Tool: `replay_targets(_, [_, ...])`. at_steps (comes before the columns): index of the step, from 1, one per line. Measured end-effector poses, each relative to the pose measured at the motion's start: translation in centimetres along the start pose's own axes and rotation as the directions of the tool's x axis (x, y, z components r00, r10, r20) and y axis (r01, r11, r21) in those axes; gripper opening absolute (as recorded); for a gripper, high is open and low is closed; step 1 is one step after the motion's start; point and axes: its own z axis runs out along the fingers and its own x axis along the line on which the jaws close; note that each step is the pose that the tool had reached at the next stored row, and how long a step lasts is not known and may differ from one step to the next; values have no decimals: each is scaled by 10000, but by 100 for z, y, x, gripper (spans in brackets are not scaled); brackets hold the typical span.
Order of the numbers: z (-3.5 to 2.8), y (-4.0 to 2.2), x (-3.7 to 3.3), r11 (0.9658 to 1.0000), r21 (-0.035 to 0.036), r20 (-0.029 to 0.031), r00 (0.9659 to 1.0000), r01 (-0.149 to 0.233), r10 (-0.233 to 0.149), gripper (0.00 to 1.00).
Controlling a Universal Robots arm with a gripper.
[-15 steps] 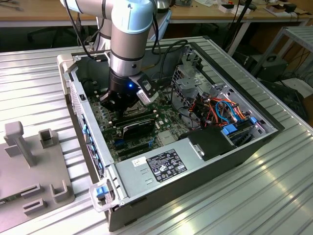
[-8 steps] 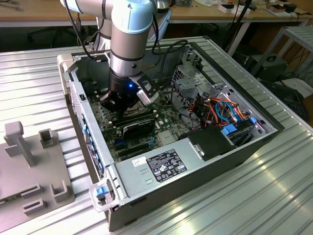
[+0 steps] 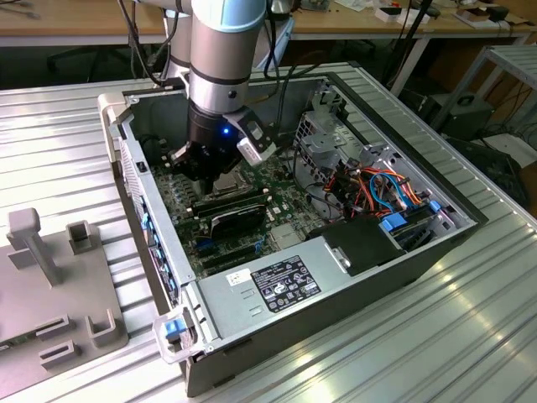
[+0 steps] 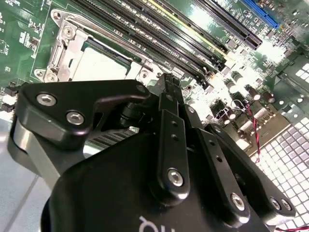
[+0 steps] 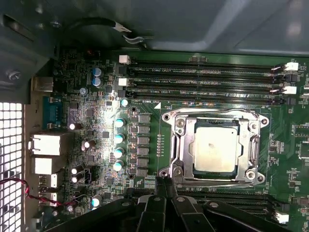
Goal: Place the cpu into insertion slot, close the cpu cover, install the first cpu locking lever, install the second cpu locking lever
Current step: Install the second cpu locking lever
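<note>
The cpu (image 5: 216, 150), a dull silver square, lies flat in the insertion slot (image 5: 192, 126), also seen in the second wrist view (image 4: 99, 65). The silvery cpu cover (image 5: 179, 145) is folded down around the chip (image 4: 62, 52). Thin metal locking levers run along two opposite sides of the socket (image 5: 217, 112) (image 5: 217, 181). My gripper (image 5: 161, 184) is shut with nothing between its fingers, its tips just off one corner of the socket frame (image 4: 169, 83). In the exterior view the gripper (image 3: 204, 174) hangs low over the motherboard beside the socket (image 3: 228, 184).
Long black memory slots (image 5: 203, 79) run beside the socket. A black card (image 3: 239, 217) and the power supply (image 3: 281, 281) sit toward the case front, with cables (image 3: 382, 189) at the exterior view's right. The case walls (image 3: 138, 180) surround the board. A grey fixture (image 3: 50, 277) stands outside.
</note>
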Motion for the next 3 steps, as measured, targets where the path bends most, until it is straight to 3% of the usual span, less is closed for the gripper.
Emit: replay_targets(3, [-1,0,0,10000,-1,0,10000,0,0,11])
